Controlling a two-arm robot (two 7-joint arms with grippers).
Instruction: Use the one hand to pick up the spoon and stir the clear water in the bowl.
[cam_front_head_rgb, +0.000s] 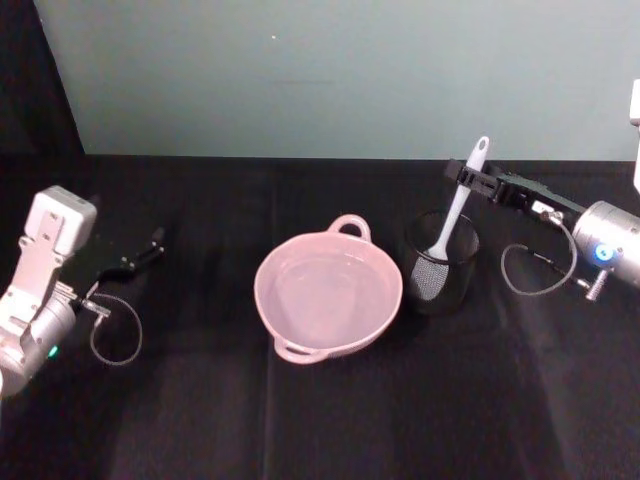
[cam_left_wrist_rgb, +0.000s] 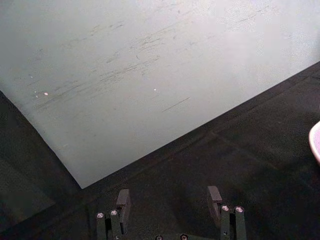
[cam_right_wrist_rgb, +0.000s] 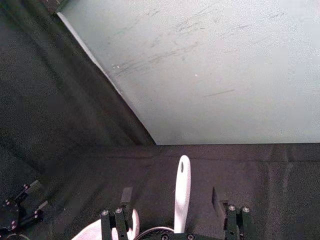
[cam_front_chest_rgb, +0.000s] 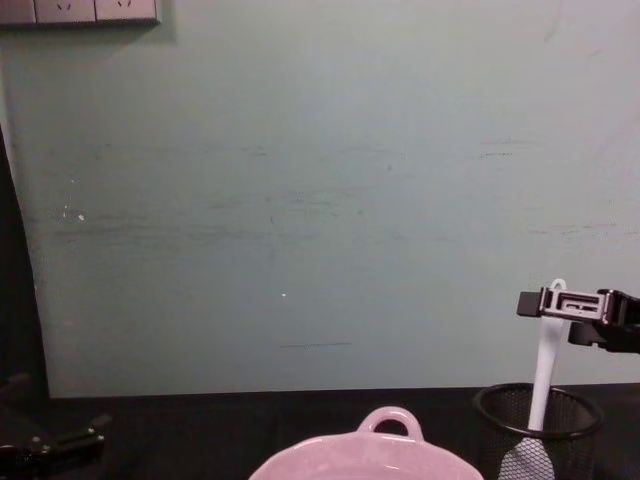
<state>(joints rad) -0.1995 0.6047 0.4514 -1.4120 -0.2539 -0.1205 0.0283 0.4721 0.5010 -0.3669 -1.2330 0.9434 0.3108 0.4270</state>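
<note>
Spoon (cam_front_head_rgb: 458, 205) is stood blade-down in the mesh cup (cam_front_head_rgb: 443, 262), just right of the bowl (cam_front_head_rgb: 262, 290), with its handle tilted toward the far edge of the table (cam_front_head_rgb: 330, 420). The upper handle is straddled by the right gripper (cam_front_head_rgb: 462, 177), fingers wide and not yet clamped. The left gripper (cam_front_head_rgb: 155, 243) is parked near the left edge, fingers apart.

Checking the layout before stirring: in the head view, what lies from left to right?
Left black pincer → wide pale-pink ceramic bowl → black wire-mesh cup → right arm's silver cylindrical wrist.

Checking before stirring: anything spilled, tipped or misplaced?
Nothing stands out. The bowl sits upright; the spoon leans in the mesh cup, inside the open right end effector; the left end effector rests aside.
</note>
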